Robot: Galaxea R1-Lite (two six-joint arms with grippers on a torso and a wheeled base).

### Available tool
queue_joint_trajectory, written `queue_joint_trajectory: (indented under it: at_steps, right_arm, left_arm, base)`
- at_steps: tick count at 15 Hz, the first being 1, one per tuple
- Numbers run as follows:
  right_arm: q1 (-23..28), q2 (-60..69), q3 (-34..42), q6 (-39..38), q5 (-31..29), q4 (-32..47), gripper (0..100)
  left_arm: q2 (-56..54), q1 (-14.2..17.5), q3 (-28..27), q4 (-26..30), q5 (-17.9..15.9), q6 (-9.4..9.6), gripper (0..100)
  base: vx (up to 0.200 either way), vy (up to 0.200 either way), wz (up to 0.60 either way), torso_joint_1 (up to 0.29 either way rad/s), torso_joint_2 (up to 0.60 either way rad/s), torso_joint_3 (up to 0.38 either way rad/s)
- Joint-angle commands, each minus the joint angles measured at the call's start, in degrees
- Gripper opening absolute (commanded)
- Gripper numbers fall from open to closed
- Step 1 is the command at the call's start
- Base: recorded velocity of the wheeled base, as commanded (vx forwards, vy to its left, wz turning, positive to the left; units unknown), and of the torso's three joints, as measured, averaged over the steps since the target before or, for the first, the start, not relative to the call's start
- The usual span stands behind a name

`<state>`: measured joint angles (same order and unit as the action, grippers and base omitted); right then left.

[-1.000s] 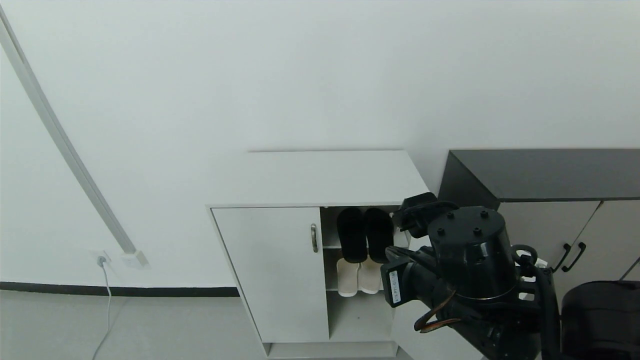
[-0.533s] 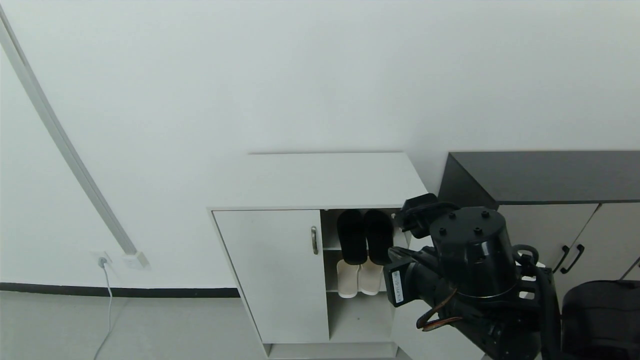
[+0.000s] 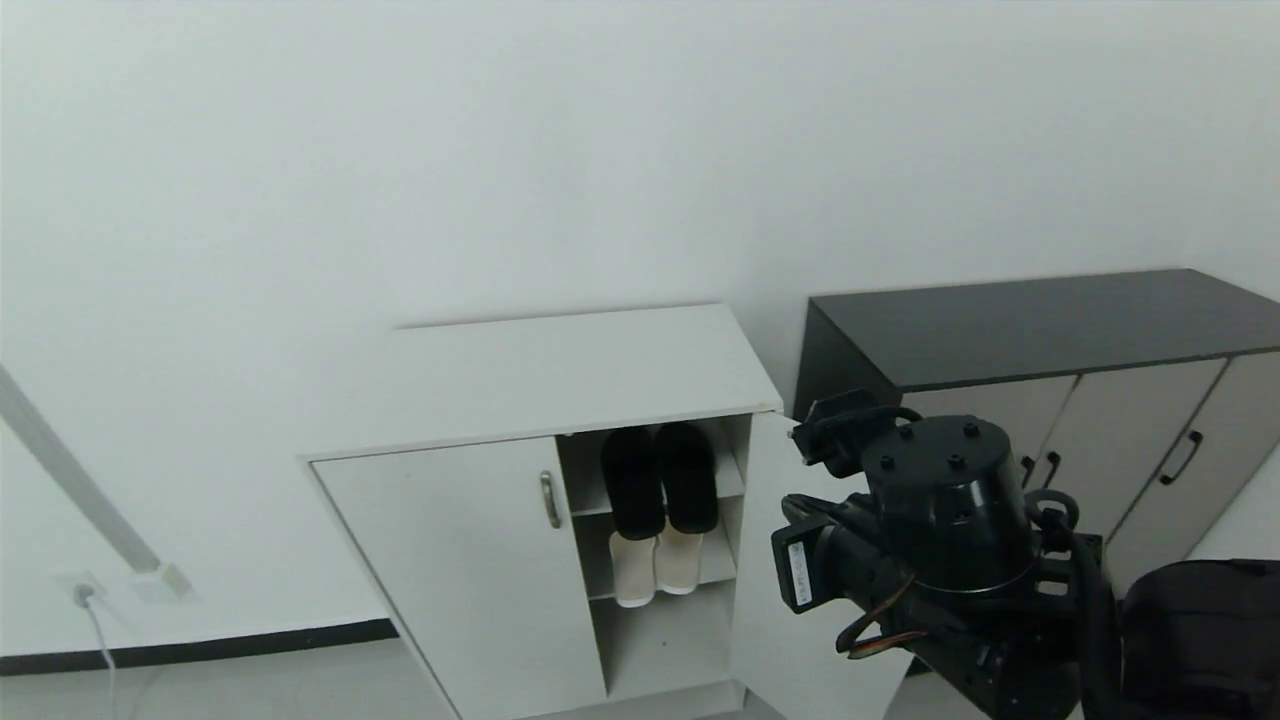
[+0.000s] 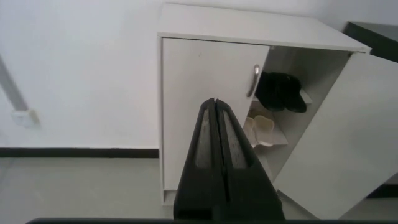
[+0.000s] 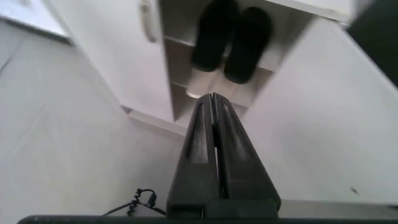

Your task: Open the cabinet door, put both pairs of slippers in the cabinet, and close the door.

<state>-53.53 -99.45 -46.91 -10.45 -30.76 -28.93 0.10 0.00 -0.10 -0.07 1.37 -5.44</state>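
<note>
Left wrist view has the left gripper (image 4: 215, 101) with its fingers pressed together, holding nothing, aimed at the cabinet (image 4: 205, 28) from well off. On the other arm, the right gripper (image 5: 214, 95) also has its fingers together and is empty, pointing into the open compartment and apart from the open door (image 5: 323, 106) beside it.

Two pairs sit inside, four slippers in all: black slippers (image 3: 658, 478) side by side on the upper shelf (image 3: 733, 478), and white slippers (image 3: 655, 565) on the middle shelf (image 3: 718, 565) just below. The cabinet has two doors. The shut door (image 3: 460, 580) carries one handle (image 3: 549, 499).

In the head view the cabinet stands at lower centre. The right arm (image 3: 940, 520) is bent at lower right, in front of the open door. One dark cabinet (image 3: 1040, 320) stands at the right.
</note>
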Motion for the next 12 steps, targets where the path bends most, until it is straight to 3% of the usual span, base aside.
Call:
queue_joint_trajectory:
  at_steps: [1, 10, 12]
  right_arm:
    - [0.3, -0.2, 0.0, 0.0, 0.0, 0.0, 0]
    - [3.3, -1.2, -0.3, 0.9, -0.3, -1.7, 0]
    - [3.4, -1.4, -0.3, 0.9, -0.1, -1.7, 0]
  left_arm:
    - [0.0, 0.0, 0.0, 0.0, 0.0, -0.01, 0]
    - [0.0, 0.0, 0.0, 0.0, 0.0, 0.08, 0]
    - [0.0, 0.0, 0.0, 0.0, 0.0, 0.08, 0]
  base:
    - [0.000, 0.000, -0.60, 0.007, -0.01, 0.007]
    - [0.000, 0.000, 0.00, 0.000, 0.00, 0.000]
    - [-0.200, 0.000, 0.00, 0.005, 0.00, 0.007]
